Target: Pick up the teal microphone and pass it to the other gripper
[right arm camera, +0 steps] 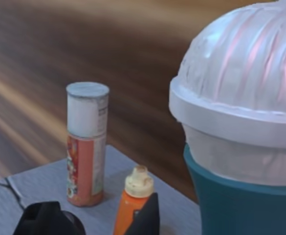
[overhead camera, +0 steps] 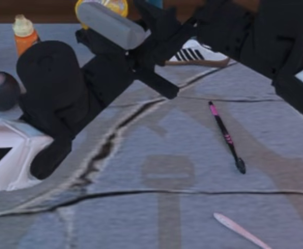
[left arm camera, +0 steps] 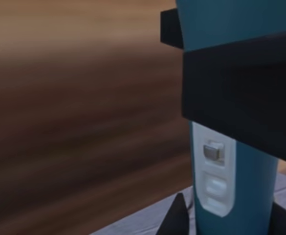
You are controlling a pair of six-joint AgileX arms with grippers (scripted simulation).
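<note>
The teal microphone (left arm camera: pixel 240 196) stands upright between the fingers (left arm camera: pixel 178 220) of my left gripper (left arm camera: pixel 231 223), which is shut on the lower handle below the white switch strip (left arm camera: pixel 213 171). A dark finger (left arm camera: pixel 240 93) of the other gripper crosses the handle above the switch. In the right wrist view the whitish head (right arm camera: pixel 240 83) and the teal handle top (right arm camera: pixel 245 196) fill one side. My right gripper (right arm camera: pixel 226 220) is open around the handle, one fingertip (right arm camera: pixel 150 215) a little apart from it. In the top view only a teal sliver of the microphone (overhead camera: pixel 155 2) shows at the back middle, where both arms meet.
A black-and-pink toothbrush (overhead camera: pixel 227 136) lies right of centre and a pale pink stick (overhead camera: pixel 242 231) lies near the front. An orange bottle (overhead camera: pixel 24 33) and a dark ball (overhead camera: pixel 1 91) stand at the left. A red can (right arm camera: pixel 86 147) stands beyond the bottle.
</note>
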